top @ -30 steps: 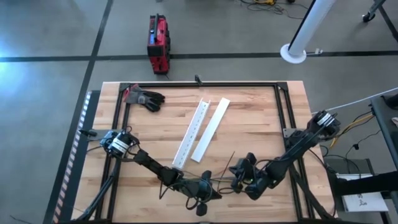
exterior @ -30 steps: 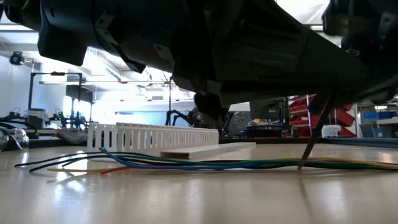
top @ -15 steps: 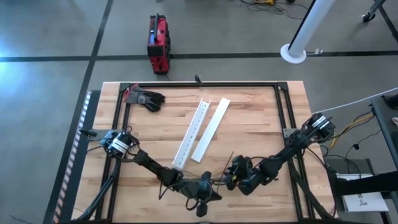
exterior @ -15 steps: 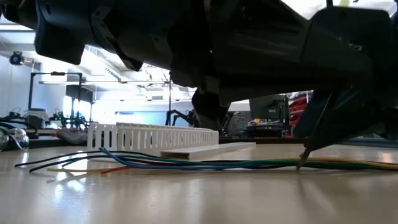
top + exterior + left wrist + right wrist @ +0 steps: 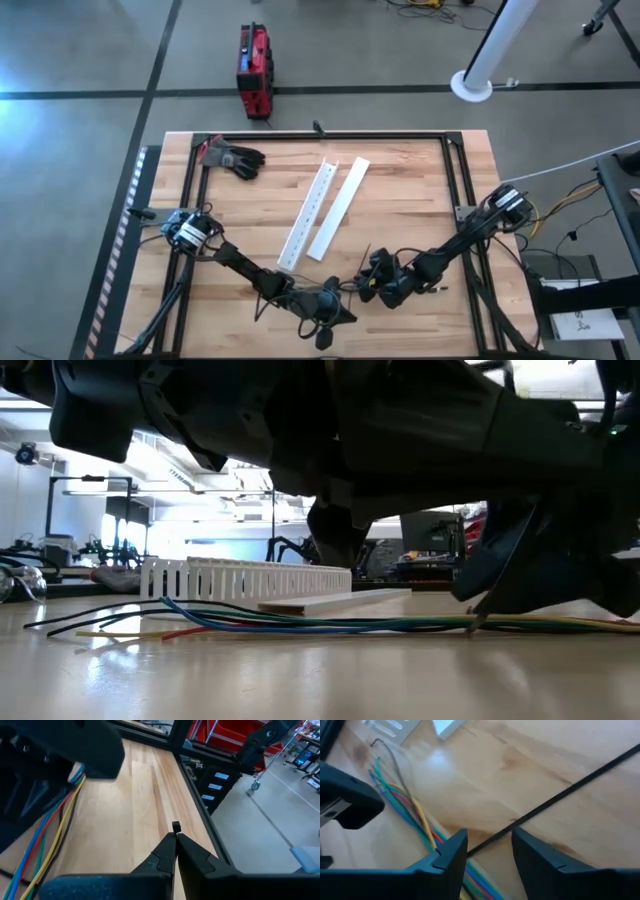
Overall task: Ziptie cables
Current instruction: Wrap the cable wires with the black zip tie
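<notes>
The cables [image 5: 300,625] lie in a loose coloured bundle along the table's near side and also show in the right wrist view [image 5: 410,815]. A thin black zip tie [image 5: 500,575] stands slanted, its lower tip on the table beside them and its upper end hidden behind dark arm parts. My right gripper [image 5: 368,280] is open and low over the cables, and the zip tie [image 5: 560,790] runs between its fingers. My left gripper [image 5: 345,298] is shut just left of it, and its fingertips [image 5: 175,837] point toward the table's right edge with the zip tie's small head between them. My right gripper has one finger on each side of the zip tie. The tie's near end [image 5: 470,851] reaches the inner edge of one finger [image 5: 455,845]. I cannot tell whether it rests on that finger or passes clear of it.
Two long white strips [image 5: 322,210] lie slanted at mid-table, the slotted one standing as a low wall in the low view [image 5: 245,580]. A dark glove [image 5: 232,157] lies at the far left. A small black piece [image 5: 440,289] sits right of the grippers. A black frame rail [image 5: 458,190] borders the board.
My right gripper has moved toward the table's left edge, closer to my left gripper and over the cables. The zip tie has shifted a little to the left with it and stays slanted. The cables have not moved.
</notes>
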Controlling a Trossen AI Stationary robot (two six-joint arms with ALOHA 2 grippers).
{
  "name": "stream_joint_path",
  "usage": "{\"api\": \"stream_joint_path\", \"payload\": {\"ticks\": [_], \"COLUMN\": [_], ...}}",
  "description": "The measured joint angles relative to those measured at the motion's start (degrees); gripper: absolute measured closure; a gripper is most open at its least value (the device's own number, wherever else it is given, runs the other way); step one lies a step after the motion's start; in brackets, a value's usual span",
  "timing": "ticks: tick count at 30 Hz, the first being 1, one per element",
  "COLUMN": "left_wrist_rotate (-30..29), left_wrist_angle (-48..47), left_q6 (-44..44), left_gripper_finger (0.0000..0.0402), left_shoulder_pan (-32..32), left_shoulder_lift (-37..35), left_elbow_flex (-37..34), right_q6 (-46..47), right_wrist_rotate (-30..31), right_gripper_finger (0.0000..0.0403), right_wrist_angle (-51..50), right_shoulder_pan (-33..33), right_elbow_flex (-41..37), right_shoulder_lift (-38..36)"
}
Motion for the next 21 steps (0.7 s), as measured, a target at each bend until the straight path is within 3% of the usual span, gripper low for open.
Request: {"api": "stream_joint_path", "payload": {"ticks": [6,21], "left_wrist_rotate": [-0.4,-3.1], "left_wrist_angle": [1.1,8.1], "left_q6": [0.1,1.4], "left_gripper_finger": [0.0401,0.0401], "left_shoulder_pan": [0.1,0.1], "left_shoulder_lift": [0.0,0.0], "left_elbow_flex": [0.0,-0.1], "right_q6": [-0.1,-3.2], "right_wrist_rotate": [-0.2,-2.8], "right_gripper_finger": [0.0268,0.0263], "right_wrist_angle": [1.6,3.5], "right_shoulder_pan": [-0.3,-1.7], "right_elbow_flex": [0.5,0.5], "right_shoulder_lift": [3.0,0.7]}}
